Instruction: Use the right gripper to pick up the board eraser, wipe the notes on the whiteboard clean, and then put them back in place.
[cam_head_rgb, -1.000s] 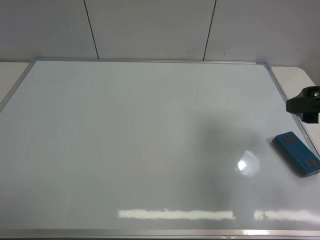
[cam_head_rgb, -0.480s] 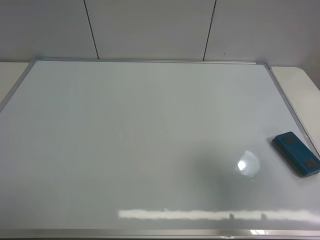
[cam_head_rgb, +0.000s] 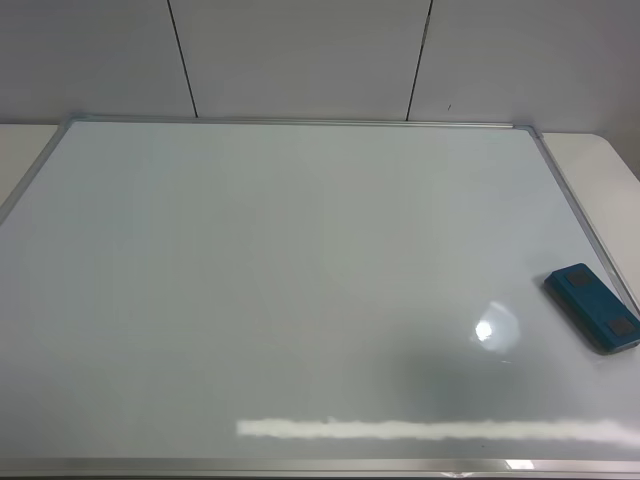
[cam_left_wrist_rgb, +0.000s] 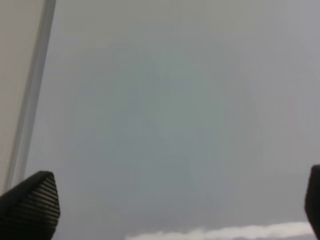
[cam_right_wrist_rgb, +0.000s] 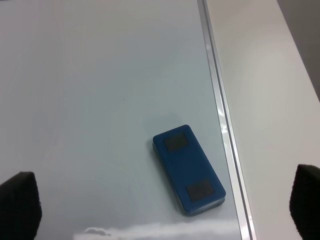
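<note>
**Eraser lying free on the board's right edge, both grippers spread wide**

You have the whiteboard (cam_head_rgb: 300, 290) filling nearly the whole overhead view, its surface wiped blank, with only a bright round glare spot and a long pale reflection band near the front edge. The aluminium frame (cam_head_rgb: 300, 121) runs along the back edge and down both sides.

Your board eraser (cam_head_rgb: 592, 307) is a blue block with two dark grey patches on its top face. It lies flat on the board surface near the front right corner, set at an angle, its outer end just beside the right frame rail. Nothing is gripping it.

Neither arm shows in the overhead view. In the right wrist view, your right gripper (cam_right_wrist_rgb: 165, 210) has its fingers (cam_right_wrist_rgb: 19, 202) set far apart at the two sides of the picture, and the board eraser (cam_right_wrist_rgb: 189, 169) lies between them, clear of both, with the frame rail (cam_right_wrist_rgb: 220, 115) running just beside it and the white table (cam_right_wrist_rgb: 270, 100) beyond that.

In the left wrist view, your left gripper (cam_left_wrist_rgb: 170, 205) is likewise spread wide, one ribbed fingertip (cam_left_wrist_rgb: 29, 205) showing low at each side over bare whiteboard (cam_left_wrist_rgb: 175, 110), close to the left frame rail (cam_left_wrist_rgb: 31, 100). It holds nothing.
</note>
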